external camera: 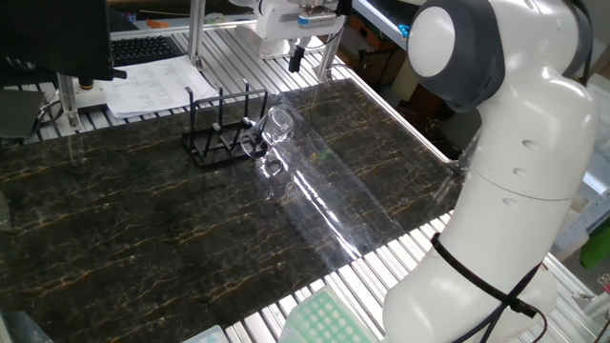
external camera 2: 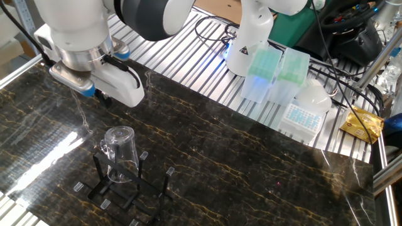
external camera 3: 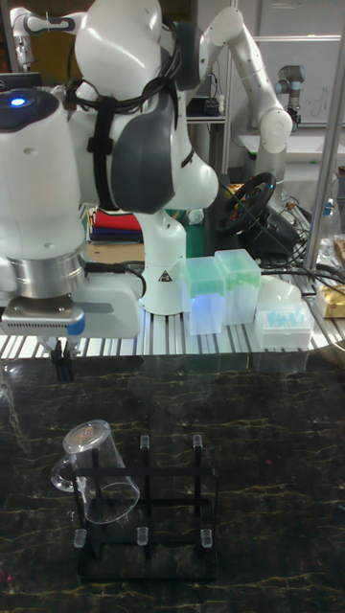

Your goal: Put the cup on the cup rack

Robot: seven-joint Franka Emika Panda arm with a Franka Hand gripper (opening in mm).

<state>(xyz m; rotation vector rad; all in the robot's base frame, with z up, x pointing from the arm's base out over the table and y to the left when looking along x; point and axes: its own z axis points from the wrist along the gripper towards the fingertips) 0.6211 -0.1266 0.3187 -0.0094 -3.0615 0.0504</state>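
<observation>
Cup (external camera 3: pixel 93 472) sits upside down and tilted on a corner peg of the cup rack (external camera 3: pixel 144 522), on the dark marble tabletop (external camera 2: pixel 251 169). My gripper (external camera 3: pixel 63 365) hangs above, clear of it, holding nothing; fingers shut.

One cup (external camera 3: pixel 94 471); one cup rack (external camera 3: pixel 153 536), perhaps six pegs; three tip boxes (external camera 2: pixel 276 75).
</observation>
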